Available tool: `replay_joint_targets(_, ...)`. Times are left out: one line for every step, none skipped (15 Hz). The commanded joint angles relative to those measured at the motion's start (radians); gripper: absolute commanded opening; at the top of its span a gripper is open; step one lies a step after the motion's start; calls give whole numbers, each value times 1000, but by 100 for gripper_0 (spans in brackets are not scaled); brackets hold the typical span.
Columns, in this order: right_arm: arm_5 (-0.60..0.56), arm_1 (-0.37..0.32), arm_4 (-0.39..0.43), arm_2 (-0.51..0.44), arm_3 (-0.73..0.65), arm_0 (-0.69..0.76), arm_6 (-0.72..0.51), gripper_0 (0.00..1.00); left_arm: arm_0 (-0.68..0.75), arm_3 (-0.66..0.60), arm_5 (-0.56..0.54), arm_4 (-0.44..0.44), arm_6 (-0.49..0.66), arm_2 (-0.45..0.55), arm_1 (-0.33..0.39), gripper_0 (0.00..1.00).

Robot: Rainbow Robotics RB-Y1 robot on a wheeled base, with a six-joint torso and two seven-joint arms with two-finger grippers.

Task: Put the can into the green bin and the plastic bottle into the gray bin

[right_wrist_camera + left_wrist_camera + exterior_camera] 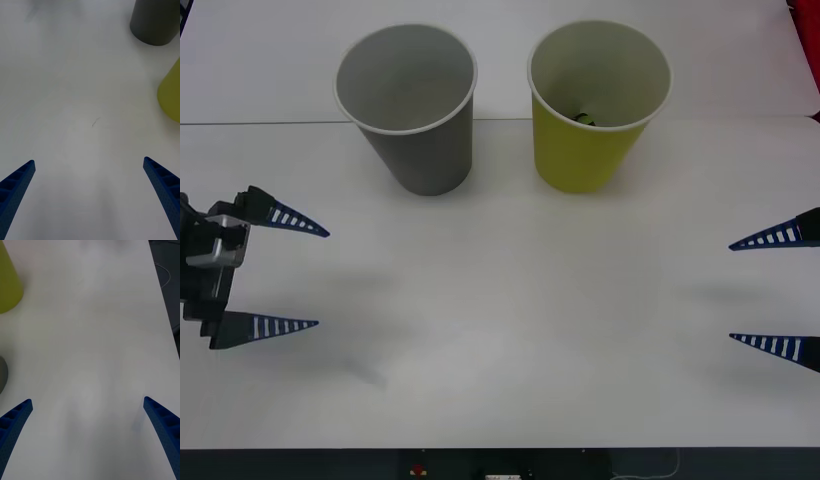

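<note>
Left hand [300, 275]: at the left edge of the worktop [510, 330], fingers spread wide apart, nothing between them. It hangs over bare surface, well short of both bins.

Gray bin [415, 105]: upright at the back, left of centre. The visible part of its inside shows nothing; the near part of its floor is hidden behind the front wall, so whether anything lies there cannot be told. No plastic bottle is seen on the worktop.

Green bin [590, 110]: upright just beside the gray one, to its right, the two apart and not touching. A small dark object with a hint of green lies low inside against the near wall. Judged to be the can [584, 118], though too little of it shows to confirm.

Right hand [780, 290]: at the right edge of the worktop, fingers likewise wide apart and empty, clear of the bins.

Handling assessment: the can, if it needs moving again, should be light and rigid but thin-walled, easily dented, with a smooth side likely to slip. A moderate grip across the mid-body would be best. Both bins look light and tapered, so a knock at the rim could tip them.

Status: can step appears complete; bottle step unverified.
</note>
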Motion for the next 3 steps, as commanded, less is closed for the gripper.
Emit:
replay_joint_targets(0,0,0,0,0,0,0,100,0,2,0,-2,9,2,0,100)
replay_joint_targets(0,0,0,0,0,0,0,100,0,2,0,-2,9,2,0,100)
replay_joint_targets(0,0,0,0,0,0,0,100,0,2,0,-2,9,2,0,100)
